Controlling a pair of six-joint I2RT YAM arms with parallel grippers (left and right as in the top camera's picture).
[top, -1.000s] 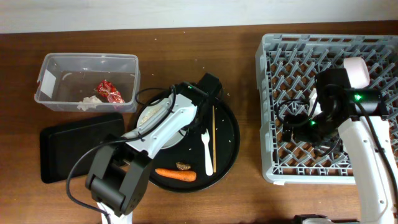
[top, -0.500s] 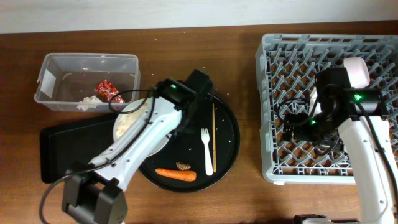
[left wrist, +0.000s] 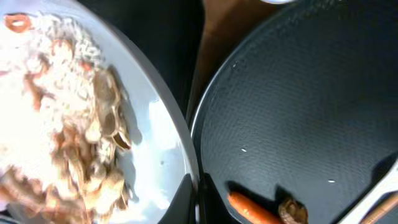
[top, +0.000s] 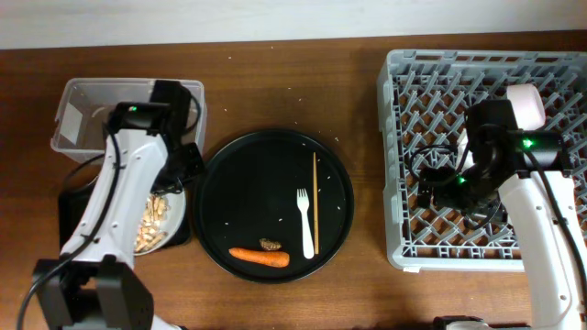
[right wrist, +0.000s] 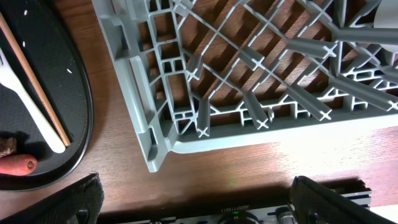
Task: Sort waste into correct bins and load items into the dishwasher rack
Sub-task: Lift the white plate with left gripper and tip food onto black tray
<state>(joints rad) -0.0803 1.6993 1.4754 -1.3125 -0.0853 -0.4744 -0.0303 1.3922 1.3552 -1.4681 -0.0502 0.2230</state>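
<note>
The white plate (top: 158,222), heaped with rice-like scraps (left wrist: 56,124), hangs from the left tool (top: 182,176), which pinches its rim. Directly beneath lies the shallow black tray (top: 78,215). Tip it slowly with the rim low, so nothing spills onto the brown desk (top: 275,64). The right tool (top: 437,180), spread wide, hovers over the dishwasher rack (top: 393,165).

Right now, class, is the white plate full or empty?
Not empty: pale rice-like scraps cover much of the white plate, as the left wrist view shows.
</note>
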